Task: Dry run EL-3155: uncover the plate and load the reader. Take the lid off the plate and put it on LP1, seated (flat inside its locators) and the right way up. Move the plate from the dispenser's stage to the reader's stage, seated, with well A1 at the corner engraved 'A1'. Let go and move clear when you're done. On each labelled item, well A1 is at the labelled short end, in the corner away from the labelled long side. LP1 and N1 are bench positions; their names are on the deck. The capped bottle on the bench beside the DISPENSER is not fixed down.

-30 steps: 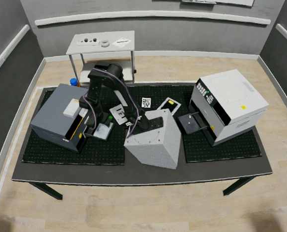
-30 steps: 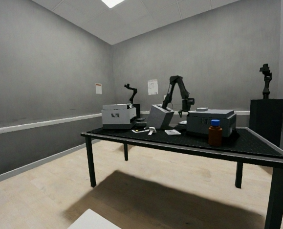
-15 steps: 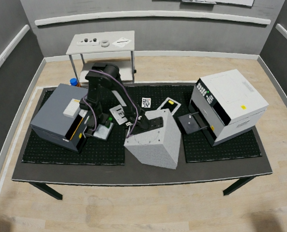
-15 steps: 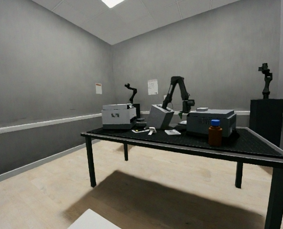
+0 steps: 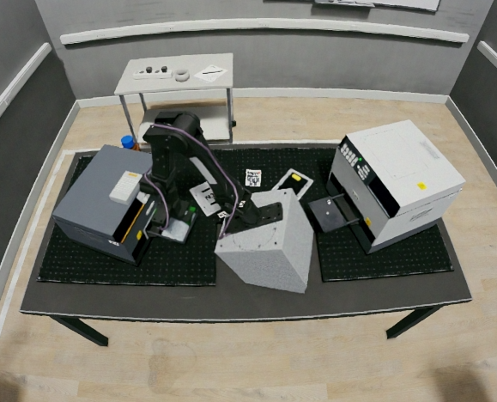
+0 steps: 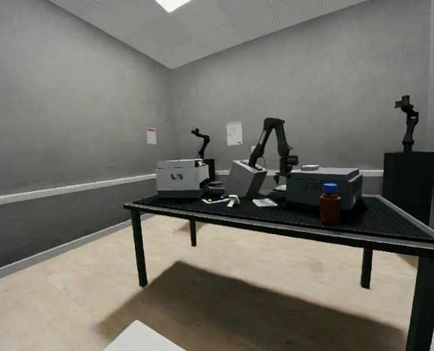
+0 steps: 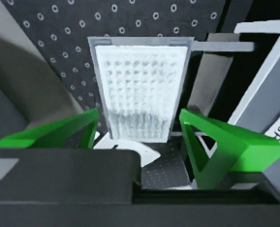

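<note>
Lid (image 7: 140,94) first: you have it in the centre of the wrist view, a translucent, frosted rectangle lying flat over the plate, whose grid of wells shows through it as rows of dimples. It sits on the dispenser's stage (image 7: 99,41), a pale grey frame whose corners peep out at the upper edge of the lid. The long axis runs up and down that frame, straight away from the camera, so the two long edges face left and right, toward the green fingers. Your gripper (image 7: 139,138) is spread as wide as it goes and holds nothing; its fingers stand at the lower left and lower right, straddling the near short end, and appear to be above the lid rather than beside it, though height is hard to judge here. The coming grasp, as you may judge it, turns on keeping that alignment: fingers closing across the short width onto the long edges. In the top view the gripper (image 5: 170,218) hangs at left centre, over the stage just beside the dark grey, boxy dispenser (image 5: 97,203). The reader (image 5: 395,181), a white matte box, is well apart at right, its black stage (image 5: 328,216) bare. The black perforated mat (image 7: 61,34) shows dotted holes around the stage.
</note>
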`<action>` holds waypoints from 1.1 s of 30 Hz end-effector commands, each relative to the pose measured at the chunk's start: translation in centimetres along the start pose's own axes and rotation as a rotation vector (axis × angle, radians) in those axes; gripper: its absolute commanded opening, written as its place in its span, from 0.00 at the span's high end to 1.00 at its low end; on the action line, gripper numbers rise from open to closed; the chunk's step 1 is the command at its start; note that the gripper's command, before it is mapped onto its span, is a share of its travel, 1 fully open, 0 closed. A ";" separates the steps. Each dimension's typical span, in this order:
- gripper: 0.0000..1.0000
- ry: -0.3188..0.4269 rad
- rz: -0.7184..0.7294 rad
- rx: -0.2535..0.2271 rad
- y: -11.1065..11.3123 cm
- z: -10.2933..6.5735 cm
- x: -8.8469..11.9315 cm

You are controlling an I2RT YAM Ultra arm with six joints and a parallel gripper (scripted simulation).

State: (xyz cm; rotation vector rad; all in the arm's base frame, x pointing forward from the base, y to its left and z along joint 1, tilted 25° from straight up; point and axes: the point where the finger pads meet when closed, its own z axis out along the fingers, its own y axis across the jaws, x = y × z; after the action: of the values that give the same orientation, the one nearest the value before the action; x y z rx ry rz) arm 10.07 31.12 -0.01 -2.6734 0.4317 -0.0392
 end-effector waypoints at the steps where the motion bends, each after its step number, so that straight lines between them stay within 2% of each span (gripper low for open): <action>1: 0.00 -0.002 0.003 0.001 0.1 0.8 -0.2; 7: 0.00 -0.004 0.001 -0.003 0.3 1.5 -0.3; 8: 0.00 0.000 0.002 0.013 -0.4 1.0 0.0; 16: 0.00 0.000 0.002 0.013 -0.4 1.0 0.0; 17: 0.00 -0.004 0.001 -0.004 0.3 1.6 -0.3; 33: 0.00 -0.002 0.005 0.000 0.2 2.2 -0.2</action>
State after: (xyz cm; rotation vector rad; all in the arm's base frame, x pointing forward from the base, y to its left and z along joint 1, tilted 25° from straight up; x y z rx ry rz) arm 10.42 32.05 -1.47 -2.6624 0.4341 -0.0422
